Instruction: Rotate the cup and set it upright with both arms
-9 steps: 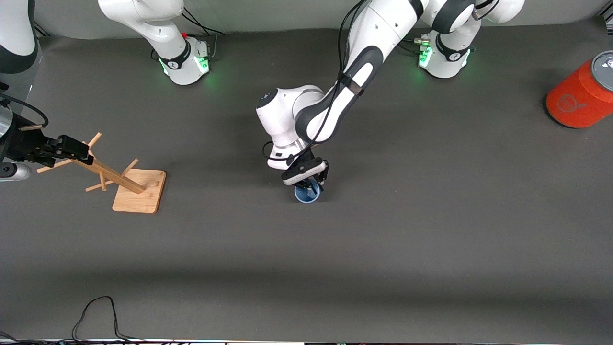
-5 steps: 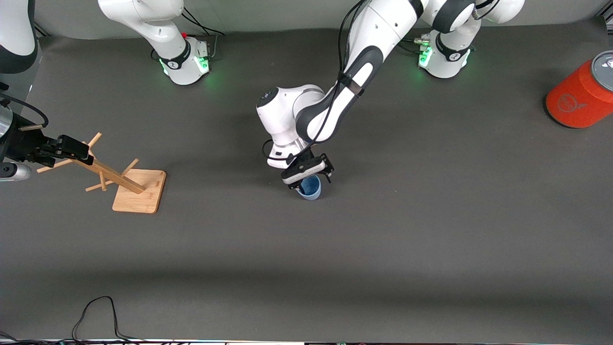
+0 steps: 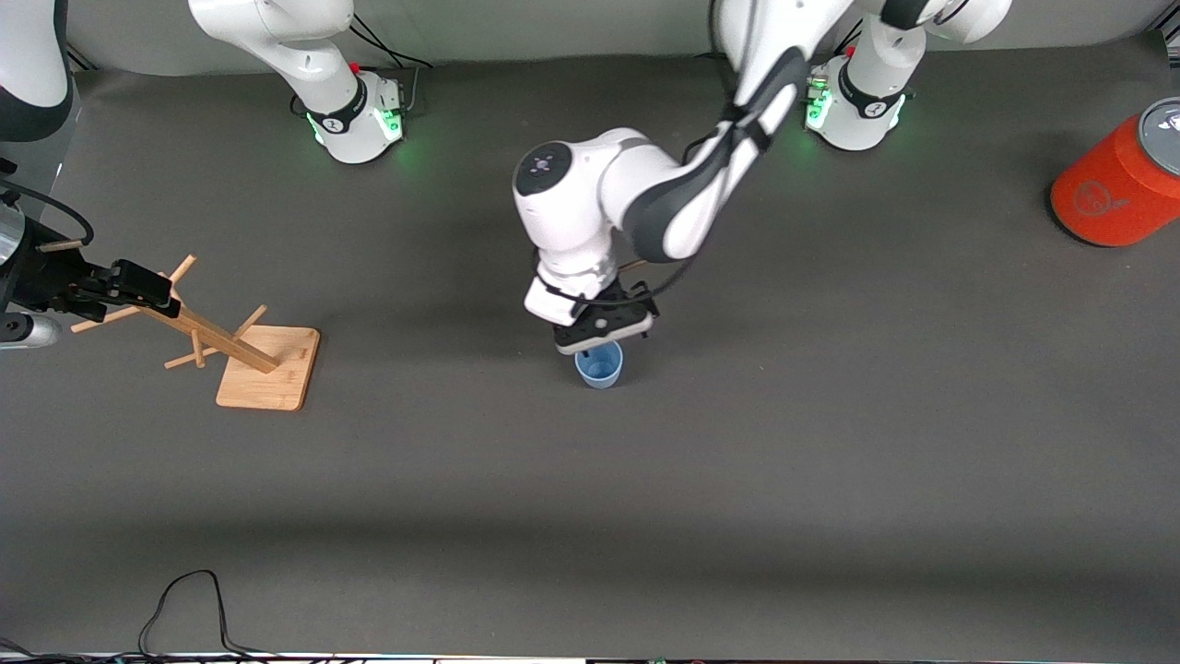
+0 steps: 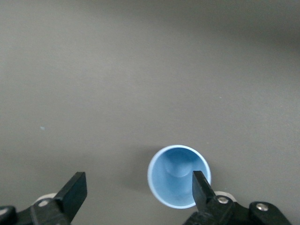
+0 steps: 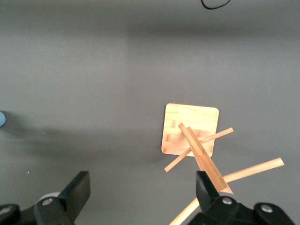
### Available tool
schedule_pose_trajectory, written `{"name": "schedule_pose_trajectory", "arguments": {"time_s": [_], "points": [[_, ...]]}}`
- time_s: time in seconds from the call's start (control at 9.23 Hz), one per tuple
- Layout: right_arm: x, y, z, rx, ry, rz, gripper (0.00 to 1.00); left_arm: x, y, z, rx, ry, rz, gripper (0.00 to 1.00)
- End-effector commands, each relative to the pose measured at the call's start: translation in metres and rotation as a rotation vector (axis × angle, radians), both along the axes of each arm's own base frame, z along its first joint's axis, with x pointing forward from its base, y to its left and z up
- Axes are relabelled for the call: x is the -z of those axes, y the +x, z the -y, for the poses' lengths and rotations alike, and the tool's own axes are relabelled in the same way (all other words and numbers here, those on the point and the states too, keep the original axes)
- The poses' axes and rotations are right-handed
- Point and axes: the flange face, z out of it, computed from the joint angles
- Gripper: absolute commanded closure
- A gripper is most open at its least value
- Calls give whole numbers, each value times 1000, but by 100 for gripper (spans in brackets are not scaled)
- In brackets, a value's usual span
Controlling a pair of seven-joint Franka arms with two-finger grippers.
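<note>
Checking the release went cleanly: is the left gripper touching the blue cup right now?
Cannot tell. In the left wrist view the left gripper is open, but one finger overlaps the rim of the upright cup, with no plain gap.

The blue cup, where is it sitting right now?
The cup stands upright, mouth up, on the grey table near its middle, directly under the open left end effector, toward the left arm's end from the wooden rack.
</note>
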Motion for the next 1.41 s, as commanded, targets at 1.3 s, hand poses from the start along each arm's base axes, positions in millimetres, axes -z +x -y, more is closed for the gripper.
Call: {"name": "schedule_pose_trajectory", "arguments": {"time_s": [1.3], "points": [[-5,-1,0,-11,-2,10,0,-207,45,-481,279,-124,-256,0]]}}
